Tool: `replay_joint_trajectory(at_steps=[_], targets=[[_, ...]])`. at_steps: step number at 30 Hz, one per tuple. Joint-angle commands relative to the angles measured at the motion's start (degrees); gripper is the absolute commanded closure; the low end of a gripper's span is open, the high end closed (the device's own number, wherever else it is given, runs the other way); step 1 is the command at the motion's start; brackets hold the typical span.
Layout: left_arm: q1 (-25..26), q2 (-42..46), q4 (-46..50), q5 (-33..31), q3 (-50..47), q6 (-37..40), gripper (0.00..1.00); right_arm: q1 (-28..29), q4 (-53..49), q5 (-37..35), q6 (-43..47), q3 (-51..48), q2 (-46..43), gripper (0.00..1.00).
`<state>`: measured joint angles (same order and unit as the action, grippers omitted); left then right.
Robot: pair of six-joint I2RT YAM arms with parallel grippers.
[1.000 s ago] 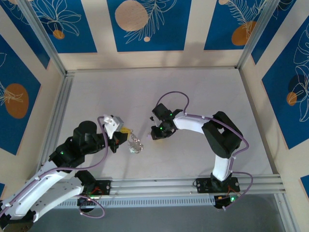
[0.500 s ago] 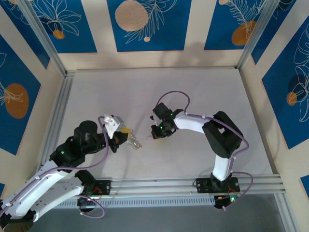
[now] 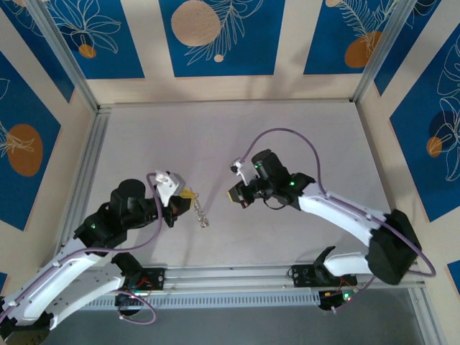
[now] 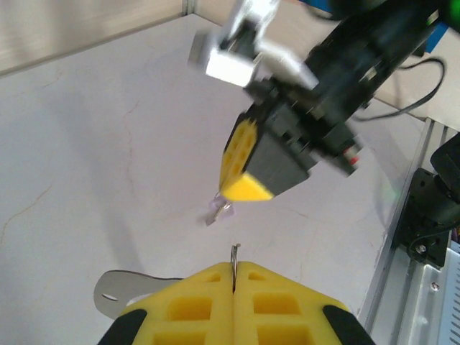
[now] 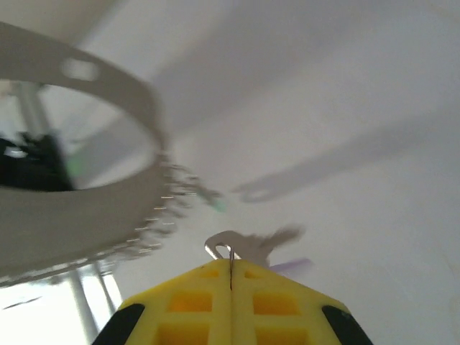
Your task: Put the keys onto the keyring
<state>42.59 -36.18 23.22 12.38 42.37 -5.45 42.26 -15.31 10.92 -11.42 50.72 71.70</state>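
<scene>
top camera looks steeply down on the whole table (image 3: 302,158) from behind the arms (image 3: 338,213). left wrist camera closely faces the right gripper (image 4: 248,188), shared with top; right wrist camera skims low.

Looked like a robot lab cell: alu rails (image 3: 237,272), white table (image 3: 230,136), blue printed wall panels (image 3: 215,36).

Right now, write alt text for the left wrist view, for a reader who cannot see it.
The left hand, yellow fingers shut, pinches a thin sliver of the keyring at the bottom edge. Just beyond it the right hand hangs over the white table, a small pale key at its yellow tip.
</scene>
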Motion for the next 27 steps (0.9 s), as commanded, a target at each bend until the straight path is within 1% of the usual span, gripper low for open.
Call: replay_joint_trajectory(at_steps=[1,4,7,9,12,15,20,27], targets=[[-0.5,-0.22,-0.82,2.81,2.5,1.62,1.0,-0.07,1.38,13.62,4.18,-0.75,-4.95,1.0],[-0.55,-0.19,-1.68,5.86,2.93,2.8,1.0,-0.08,-0.83,21.08,4.81,0.8,-7.55,1.0],[-0.56,-1.13,-2.21,8.32,3.48,3.49,1.0,-0.25,0.13,24.72,2.86,0.91,-11.13,1.0],[-0.42,-1.94,-3.28,11.12,3.43,3.85,1.0,-0.33,3.47,26.36,-0.69,0.53,-12.78,1.0],[-0.38,-2.4,-6.65,14.35,2.35,3.52,1.0,-0.24,7.64,25.24,-5.04,0.26,-12.27,1.0],[-0.27,-2.96,-8.55,16.21,1.75,3.26,1.0,0.05,12.74,25.09,-9.2,-0.06,-9.82,1.0],[0.05,-2.97,-7.15,16.51,2.56,3.94,1.0,2.01,10.11,24.73,-8.35,2.98,-4.86,1.0],[0.24,-3.44,-7.23,16.28,2.43,4.27,1.0,3.43,12.05,25.03,-8.44,3.61,-4.94,1.0]])
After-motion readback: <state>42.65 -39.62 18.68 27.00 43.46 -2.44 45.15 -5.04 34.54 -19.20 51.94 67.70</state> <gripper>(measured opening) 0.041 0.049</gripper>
